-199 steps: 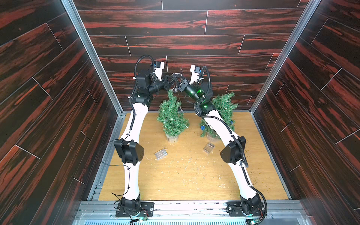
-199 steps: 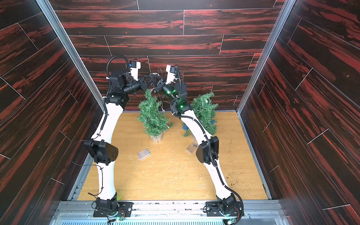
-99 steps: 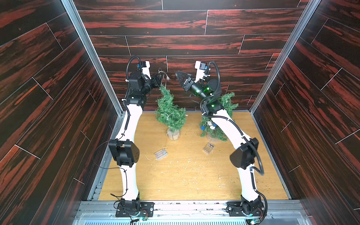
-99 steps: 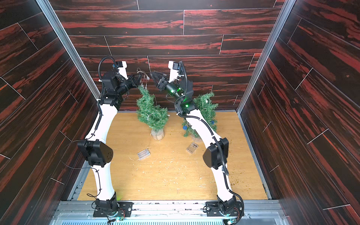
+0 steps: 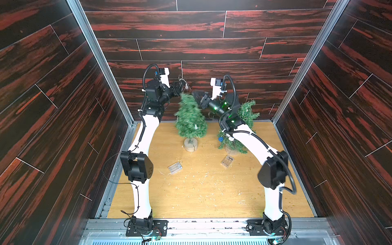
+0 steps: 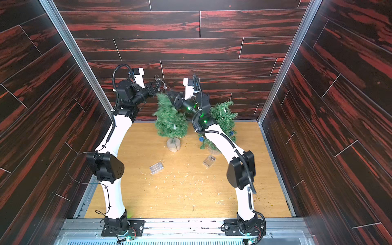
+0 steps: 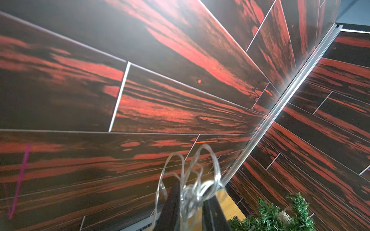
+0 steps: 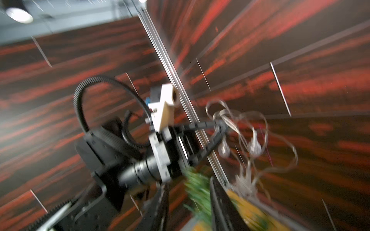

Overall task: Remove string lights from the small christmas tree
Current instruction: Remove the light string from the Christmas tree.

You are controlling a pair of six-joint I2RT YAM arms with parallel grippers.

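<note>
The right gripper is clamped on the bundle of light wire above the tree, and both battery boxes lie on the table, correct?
No, the left gripper is the one clamped on that wire bundle, as the left wrist view shows. Both battery boxes do lie on the table.

Wooden tabletop (image 5: pixel 212 201): tree (image 5: pixel 191 118), second tree (image 5: pixel 248 112), battery box (image 5: pixel 175 167), second box (image 5: pixel 227 160), shavings (image 5: pixel 203 180)

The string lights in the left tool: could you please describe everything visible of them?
The string lights are a bundle of thin, pale, translucent wire in several loops, with silvery bulbs dangling. The left tool is shut on the bundle, holding it high beside the top of the left tree. Whether a strand reaches the tree is unclear.
</note>
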